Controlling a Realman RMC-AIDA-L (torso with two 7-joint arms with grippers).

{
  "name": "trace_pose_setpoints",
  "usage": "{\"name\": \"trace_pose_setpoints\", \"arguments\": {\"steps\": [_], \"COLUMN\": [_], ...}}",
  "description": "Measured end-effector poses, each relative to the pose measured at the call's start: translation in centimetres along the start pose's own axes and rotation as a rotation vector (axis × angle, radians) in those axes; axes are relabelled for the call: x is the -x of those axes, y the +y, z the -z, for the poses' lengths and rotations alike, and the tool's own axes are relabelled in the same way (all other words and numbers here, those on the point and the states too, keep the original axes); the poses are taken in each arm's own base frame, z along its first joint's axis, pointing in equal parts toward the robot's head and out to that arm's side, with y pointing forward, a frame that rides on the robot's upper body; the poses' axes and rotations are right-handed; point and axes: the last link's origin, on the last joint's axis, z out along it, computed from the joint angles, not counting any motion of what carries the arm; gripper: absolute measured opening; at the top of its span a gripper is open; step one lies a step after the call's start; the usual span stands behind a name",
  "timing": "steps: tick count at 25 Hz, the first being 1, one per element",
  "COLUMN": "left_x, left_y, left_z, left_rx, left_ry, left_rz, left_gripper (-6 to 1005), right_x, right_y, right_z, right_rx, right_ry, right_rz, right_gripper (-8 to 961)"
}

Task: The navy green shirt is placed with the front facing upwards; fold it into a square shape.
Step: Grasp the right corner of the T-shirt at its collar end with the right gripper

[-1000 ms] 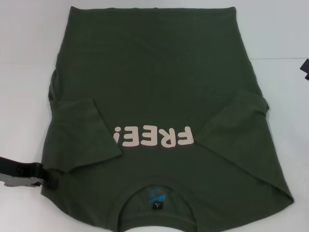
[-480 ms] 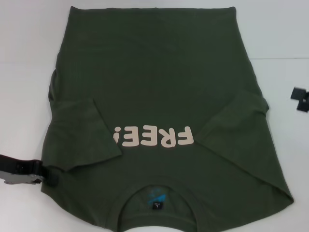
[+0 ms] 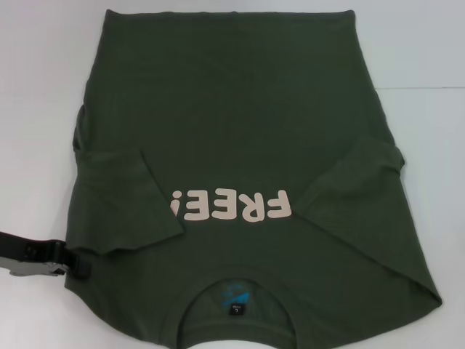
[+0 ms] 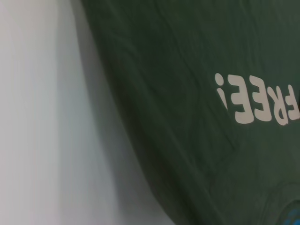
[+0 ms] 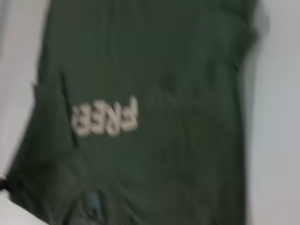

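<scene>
On the white table (image 3: pixel 36 109) the green shirt (image 3: pixel 240 109) lies flat with its front side up, and it fills most of the head view. Both sleeves are folded in over the chest, the left sleeve (image 3: pixel 127 203) and the right sleeve (image 3: pixel 360 182), and the pale letters "FREE!" (image 3: pixel 231 206) stay visible between them. The collar (image 3: pixel 234 294) is on the side near the robot, with a blue print and a small dark tag inside it. The hem is at the far side. The left gripper (image 3: pixel 73 265) is at the shirt's near left edge, at the shoulder, close to the table. Its fingertips are against the cloth there, but I cannot tell if the fingers are apart or together. The right gripper is not seen in the head view
</scene>
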Motion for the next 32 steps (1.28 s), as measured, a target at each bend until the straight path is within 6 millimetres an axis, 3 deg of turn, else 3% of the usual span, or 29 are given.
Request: {"name": "trace_pose_setpoints", "arguments": {"steps": [11,22,32], "left_x": [-0.4,0.1,0.1], "left_y": [0.1,-0.2,-0.2], "left_z": [0.2,0.3,0.3], "left_rx": [0.018,0.033,0.033], "left_ry": [0.035,0.048,0.05], "left_rz": [0.007,0.017,0.015], "left_gripper": [50,50,50], "right_x": [-1.2,-1.5,-1.9], "right_y": [-0.7,-0.4,-0.6], "right_z": [-2.9,-6.1,-7.9], "right_rx": [-0.104,-0.09,-0.095], "right_ry": [0.137,0.136,0.139], "right_rz": [-0.026,-0.014,-0.008], "right_gripper": [896,892,888]}}
